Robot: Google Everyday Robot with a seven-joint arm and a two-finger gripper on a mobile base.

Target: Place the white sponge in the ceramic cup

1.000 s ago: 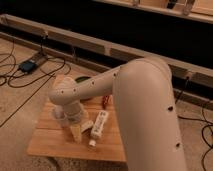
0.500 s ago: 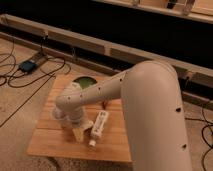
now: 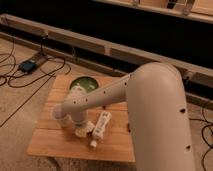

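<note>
My gripper (image 3: pixel 79 125) is down low over the left-middle of the wooden table (image 3: pixel 50 142), at the end of the big white arm that reaches in from the right. A small cream-white lump right under it looks like the white sponge (image 3: pixel 83 131), and the gripper sits on top of it. The ceramic cup (image 3: pixel 59 115) shows only as a pale edge just left of the wrist, and the arm covers most of it.
A wide green bowl (image 3: pixel 83 84) sits at the table's back edge behind the arm. A long white remote-like stick (image 3: pixel 101 128) lies just right of the gripper. Black cables and a dark box (image 3: pixel 27 65) lie on the floor to the left.
The arm has lowered and swung slightly toward the table's front, which brings the gripper down onto the cream-white lump. The bowl and the remote-like stick have not moved.
</note>
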